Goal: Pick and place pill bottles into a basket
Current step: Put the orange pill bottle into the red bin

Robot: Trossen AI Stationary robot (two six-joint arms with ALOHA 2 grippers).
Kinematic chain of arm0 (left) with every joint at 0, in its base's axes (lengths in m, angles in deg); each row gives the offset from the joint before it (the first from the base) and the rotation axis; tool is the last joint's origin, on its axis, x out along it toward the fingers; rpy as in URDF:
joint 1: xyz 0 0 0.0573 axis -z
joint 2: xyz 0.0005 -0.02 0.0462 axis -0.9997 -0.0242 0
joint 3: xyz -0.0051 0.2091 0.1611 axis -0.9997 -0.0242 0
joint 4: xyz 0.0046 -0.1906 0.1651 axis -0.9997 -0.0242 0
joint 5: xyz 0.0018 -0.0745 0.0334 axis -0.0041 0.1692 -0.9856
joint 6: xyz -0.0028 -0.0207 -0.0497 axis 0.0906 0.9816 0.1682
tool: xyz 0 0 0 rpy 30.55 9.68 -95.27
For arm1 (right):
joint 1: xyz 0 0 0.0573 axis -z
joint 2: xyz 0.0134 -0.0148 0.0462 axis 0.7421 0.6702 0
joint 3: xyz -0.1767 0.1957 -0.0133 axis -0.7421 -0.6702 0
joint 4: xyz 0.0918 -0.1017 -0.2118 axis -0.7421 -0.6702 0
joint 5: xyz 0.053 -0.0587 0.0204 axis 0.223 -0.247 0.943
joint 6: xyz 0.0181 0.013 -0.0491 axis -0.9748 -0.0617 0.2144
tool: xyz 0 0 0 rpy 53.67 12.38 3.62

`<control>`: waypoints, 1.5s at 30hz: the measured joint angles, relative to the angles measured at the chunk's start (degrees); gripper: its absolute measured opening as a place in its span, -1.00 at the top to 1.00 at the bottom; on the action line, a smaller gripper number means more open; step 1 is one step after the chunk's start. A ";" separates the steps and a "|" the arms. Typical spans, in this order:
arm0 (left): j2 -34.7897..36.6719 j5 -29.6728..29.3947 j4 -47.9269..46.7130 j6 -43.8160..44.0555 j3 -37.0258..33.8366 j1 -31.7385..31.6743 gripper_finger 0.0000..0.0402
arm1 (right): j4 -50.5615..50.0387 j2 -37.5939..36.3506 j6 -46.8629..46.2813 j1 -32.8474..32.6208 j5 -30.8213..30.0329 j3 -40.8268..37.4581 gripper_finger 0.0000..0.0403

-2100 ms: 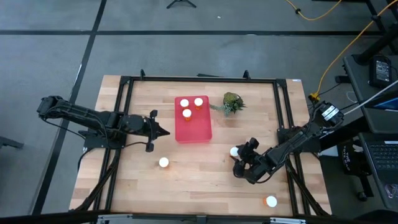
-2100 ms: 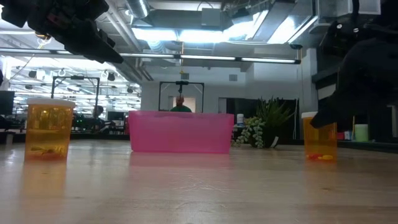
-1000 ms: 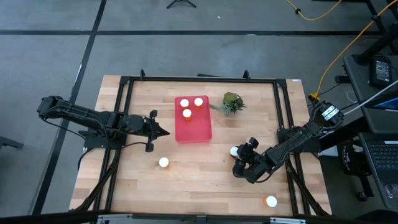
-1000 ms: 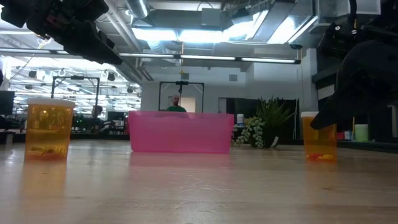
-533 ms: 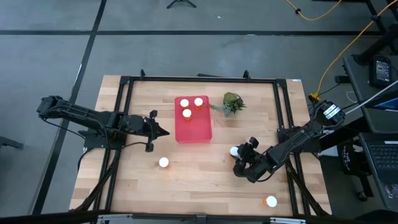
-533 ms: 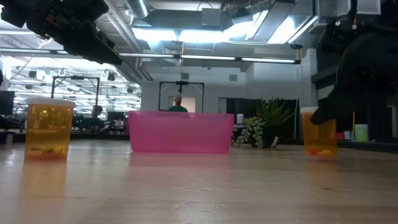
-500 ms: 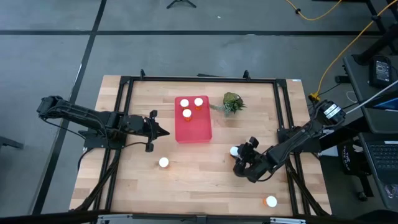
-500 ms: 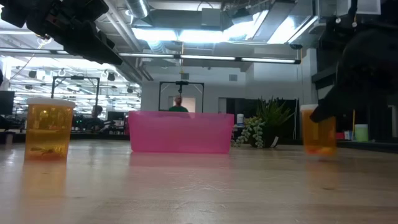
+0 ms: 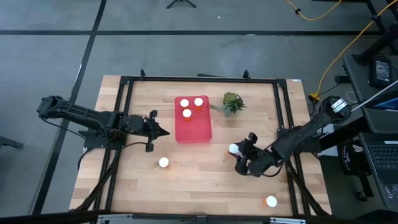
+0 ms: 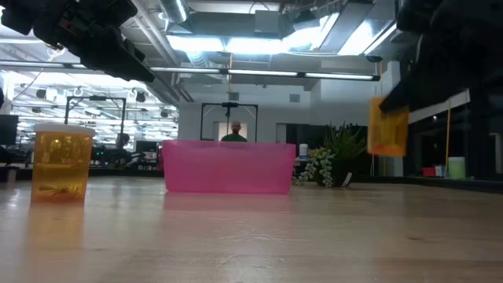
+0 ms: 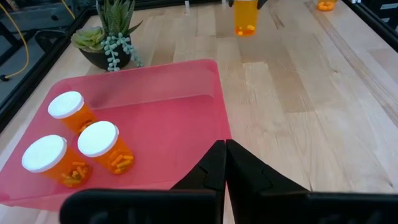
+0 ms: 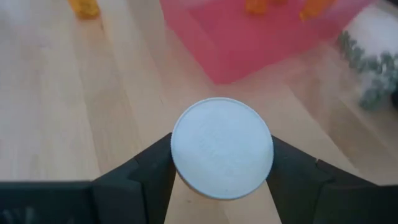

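The basket (image 9: 193, 121) is a red tray at mid-table with three white-capped orange pill bottles (image 9: 187, 113) standing in it, also seen in the left wrist view (image 11: 99, 140). My right gripper (image 9: 237, 153) is to the basket's right and nearer the front edge, shut on another pill bottle (image 9: 234, 149). That bottle hangs in the air in the low view (image 10: 387, 126). My left gripper (image 9: 164, 132) waits shut just left of the basket. Two more bottles stand on their bases on the table (image 9: 163, 162) (image 9: 271, 201). My right gripper pinches the pill bottle between its two fingers (image 12: 152, 168), one on each side just under the white cap (image 12: 222, 147), which hides the place of contact. The fingers slant down from the table's right. The bottle's orange body (image 10: 387, 130) hangs upright, clear of the table.
A small green potted plant (image 9: 231, 102) stands right of the basket's far end. A black metal frame (image 9: 124, 84) runs along the table's sides. Bare wood lies between the held bottle and the basket.
My right gripper has risen and drawn slightly toward the table's far edge, now shut on the pill bottle. The bottle stood on the table a second ago and now hangs clear of it, still upright.
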 joint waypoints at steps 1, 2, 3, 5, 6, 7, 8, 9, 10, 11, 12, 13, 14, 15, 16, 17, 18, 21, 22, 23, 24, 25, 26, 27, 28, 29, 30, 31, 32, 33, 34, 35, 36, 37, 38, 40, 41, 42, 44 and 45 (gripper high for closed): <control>0.00 0.00 0.00 0.00 0.00 0.00 0.97 | 0.35 -0.76 1.37 0.26 0.00 0.00 -0.08; 0.00 0.00 0.00 0.00 0.00 0.00 0.96 | 1.20 -1.51 2.89 0.58 -0.01 0.00 -0.08; 0.00 0.00 0.00 0.00 0.00 -0.01 0.96 | 1.86 -2.30 4.53 0.94 0.01 0.00 -0.08; 0.00 0.00 -0.02 -0.11 0.00 0.00 0.95 | 2.91 -3.99 7.98 1.94 0.04 0.00 -0.08; 0.01 0.00 -0.07 -0.71 0.00 0.00 0.95 | 3.76 -4.77 9.59 2.53 0.11 0.00 -0.08; 0.02 0.00 -0.13 -1.44 0.00 0.00 0.95 | 4.61 -5.51 11.33 3.20 0.32 0.00 -0.08; 0.01 0.00 -0.13 -2.14 0.00 -0.01 0.96 | 5.35 -6.31 13.09 3.90 0.75 0.00 -0.08; 0.00 0.00 -0.13 -2.63 0.00 0.00 0.96 | 6.17 -7.00 14.90 4.64 1.58 0.00 -0.08; 0.00 0.00 -0.13 -3.06 0.00 -0.01 0.97 | 7.17 -7.60 16.57 5.49 2.56 0.01 -0.08; 0.00 0.00 -0.11 -3.34 0.00 -0.02 0.98 | 8.10 -8.20 18.10 6.36 3.70 0.02 -0.08; 0.01 0.00 -0.11 -3.41 0.00 -0.01 0.98 | 8.85 -8.75 19.39 7.17 4.74 0.02 -0.08; 0.00 0.00 -0.11 -3.41 0.00 0.00 0.99 | 9.84 -9.14 20.68 8.02 5.69 0.02 -0.08; 0.00 0.00 -0.11 -3.40 0.00 -0.02 0.99 | 11.12 -9.31 22.14 8.93 6.50 0.02 -0.08; 0.00 0.00 -0.11 -3.20 0.00 0.00 0.99 | 11.98 -9.48 23.71 9.73 7.15 0.02 -0.08; 0.02 0.00 -0.11 -3.17 0.00 0.00 0.99 | 12.62 -9.59 25.25 10.56 7.88 0.02 -0.08; 0.02 0.00 -0.11 -3.19 0.00 -0.02 0.98 | 13.73 -9.60 26.62 11.47 8.62 0.02 -0.08; 0.02 0.00 -0.11 -3.35 0.00 -0.01 0.97 | 14.76 -9.62 27.80 12.43 9.58 0.02 -0.08; 0.02 0.00 0.03 -3.45 0.00 0.00 0.96 | 16.49 -9.64 30.30 15.14 12.42 0.02 -0.08; 0.02 0.00 0.02 -3.45 0.00 0.00 0.96 | 17.40 -9.64 31.05 16.01 13.33 0.02 -0.08; 0.02 0.00 0.04 -3.43 0.00 0.00 0.96 | 18.07 -9.64 31.49 16.84 14.49 0.02 -0.08; 0.02 0.00 0.03 -3.45 0.00 0.00 0.96 | 18.55 -9.64 31.80 17.59 15.37 0.02 -0.08; 0.02 0.00 0.04 -3.45 0.00 0.00 0.97 | 19.02 -9.64 31.93 18.26 16.36 0.02 -0.08; 0.02 -0.01 0.04 -3.45 0.00 -0.02 0.98 | 19.58 -9.64 32.14 18.96 17.21 0.02 -0.08; 0.02 -0.01 0.03 -3.45 0.00 0.00 0.98 | 20.26 -9.64 32.78 19.63 17.95 0.02 -0.08; 0.02 0.00 0.02 -3.45 0.00 0.00 0.99 | 20.94 -9.64 33.23 20.18 18.95 0.02 -0.08; 0.02 -0.01 0.04 -3.45 0.00 -0.01 0.99 | 21.43 -9.64 34.04 20.79 19.78 0.02 -0.08; 0.02 -0.02 0.04 -3.45 0.00 -0.02 0.99 | 21.98 -9.64 34.83 21.36 20.60 0.02 -0.08; 0.02 0.00 0.02 -3.45 0.00 0.00 0.98 | 22.58 -9.64 35.96 21.93 21.37 0.02 -0.08; 0.02 0.00 0.04 -3.45 0.00 -0.02 0.98 | 23.35 -9.64 36.82 22.42 21.80 0.02 -0.08; 0.02 -0.02 0.04 -3.45 0.00 0.00 0.97 | 24.17 -9.64 37.91 22.95 22.38 0.02 -0.08; 0.02 -0.01 0.03 -3.47 0.00 0.00 0.96 | 24.88 -9.64 38.99 23.51 23.26 0.02 -0.08; 0.02 -0.02 0.04 -3.45 0.00 0.00 0.95 | 25.50 -9.64 39.71 24.07 24.21 0.02 -0.08; 0.02 -0.02 0.04 -3.45 0.00 0.00 0.95 | 25.86 -9.64 40.48 24.63 25.14 0.02 -0.08; 0.02 -0.02 0.04 -3.45 0.00 -0.01 0.95 | 26.30 -9.64 40.97 25.29 26.12 0.02 -0.08; 0.02 -0.02 0.04 -3.46 0.00 -0.01 0.95 | 26.54 -9.64 41.71 25.96 27.03 0.02 -0.08; 0.02 0.00 0.04 -3.45 0.00 -0.02 0.96 | 26.92 -9.55 42.79 27.35 28.35 0.02 -0.08; 0.02 -0.02 0.04 -3.45 0.00 -0.02 0.97 | 27.44 -9.37 43.50 28.07 29.11 0.02 -0.08; 0.02 -0.02 0.04 -3.46 0.00 0.00 0.97 | 28.07 -9.17 43.85 28.81 29.67 0.02 -0.08; 0.01 -0.02 0.06 -3.46 0.00 0.00 0.98 | 29.92 -8.50 44.96 30.44 31.63 0.02 -0.08; 0.00 -0.02 0.06 -3.46 0.00 0.00 0.99 | 31.03 -8.02 45.22 31.19 32.99 0.02 -0.08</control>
